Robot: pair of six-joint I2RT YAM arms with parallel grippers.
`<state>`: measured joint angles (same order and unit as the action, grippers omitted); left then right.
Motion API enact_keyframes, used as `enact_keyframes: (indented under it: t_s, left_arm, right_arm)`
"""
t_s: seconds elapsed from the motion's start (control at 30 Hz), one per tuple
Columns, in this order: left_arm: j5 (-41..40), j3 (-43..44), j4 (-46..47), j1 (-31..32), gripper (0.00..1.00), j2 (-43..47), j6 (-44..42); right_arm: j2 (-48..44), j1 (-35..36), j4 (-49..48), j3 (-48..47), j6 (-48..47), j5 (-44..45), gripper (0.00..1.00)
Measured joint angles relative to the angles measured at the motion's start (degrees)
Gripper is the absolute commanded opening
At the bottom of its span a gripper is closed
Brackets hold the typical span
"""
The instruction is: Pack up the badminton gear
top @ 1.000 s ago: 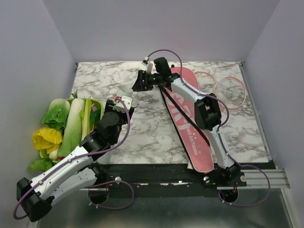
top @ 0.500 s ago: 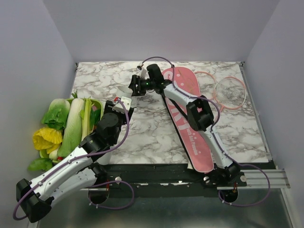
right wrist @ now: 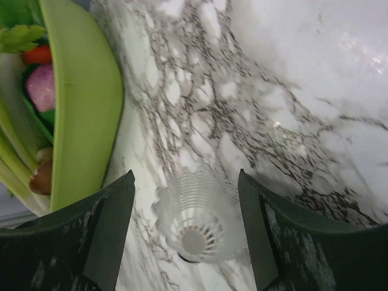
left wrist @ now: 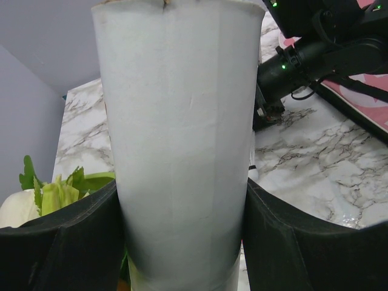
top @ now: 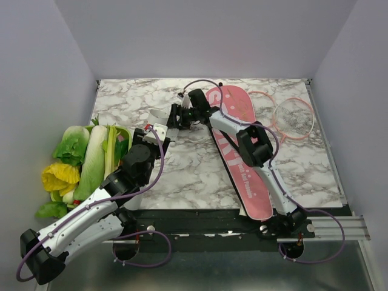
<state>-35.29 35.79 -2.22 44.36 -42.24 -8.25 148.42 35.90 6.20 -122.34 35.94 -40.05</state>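
A white cylindrical tube point(left wrist: 182, 139) stands upright between my left gripper's point(left wrist: 182, 242) fingers, which are shut on its sides; in the top view the tube point(top: 157, 114) shows just beyond the left gripper point(top: 157, 123). My right gripper point(right wrist: 185, 176) is open, reaching left next to the tube, with a white shuttlecock point(right wrist: 195, 225) between its fingers, skirt end toward the camera. From above the shuttlecock shows at the right gripper's fingertips. The pink cover point(top: 239, 145) with its black strap lies diagonally at centre right. Two pink-framed rackets point(top: 292, 119) lie beyond it.
A green tray point(right wrist: 79, 109) of leafy vegetables point(top: 85, 157) sits at the table's left edge, close to the right gripper's left finger. Grey walls enclose the marble table point(top: 194, 163) on three sides.
My right arm has lowered its gripper beside the tube. The left arm and the tube have hardly moved.
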Motion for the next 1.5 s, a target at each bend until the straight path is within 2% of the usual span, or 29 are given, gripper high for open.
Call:
enact_keyframes:
  t_s: [0.17,0.43,0.63,0.73,0.77,0.83,0.93,0.97,1.23,1.5]
  left_arm:
    - [0.00,0.00,-0.02,0.00,0.00,0.20,0.00]
    - [0.02,0.00,0.00,0.00,0.00,0.72,0.04]
    - [0.02,0.00,0.00,0.00,0.00,0.96,0.20]
    - [0.02,0.00,-0.02,0.00,0.00,1.25,0.22]
    - [0.02,0.00,-0.02,0.00,0.00,1.42,0.24]
    - [0.02,0.00,0.00,0.00,0.00,1.75,0.35]
    - [0.02,0.00,0.00,0.00,0.00,2.03,0.39]
    - [0.02,0.00,-0.02,0.00,0.00,2.08,0.42]
    - [1.01,0.00,-0.04,0.00,0.00,2.16,0.48]
    - [7.21,0.00,-0.13,0.00,0.00,0.31,0.61]
  right_arm:
    - [-1.14,-0.07,3.19,1.81,-3.45,1.25,0.75]
    - [-8.31,-0.07,5.53,9.09,-7.91,3.17,0.71]
    - [-11.61,-0.07,6.60,12.96,-10.05,3.80,0.61]
    - [-11.80,-0.07,7.28,13.27,-10.95,3.91,0.47]
    - [-11.80,-0.07,7.52,13.35,-11.19,3.98,0.38]
    - [-11.80,-0.07,8.11,13.51,-11.67,4.00,0.32]
    - [-12.04,-0.07,8.59,14.58,-11.98,4.13,0.14]
    - [-12.17,-0.07,8.74,15.19,-12.09,4.20,0.01]
    - [-17.77,-0.07,9.03,22.75,-12.15,5.22,0.01]
    - [-37.88,-0.07,8.26,37.77,-14.43,9.84,0.01]
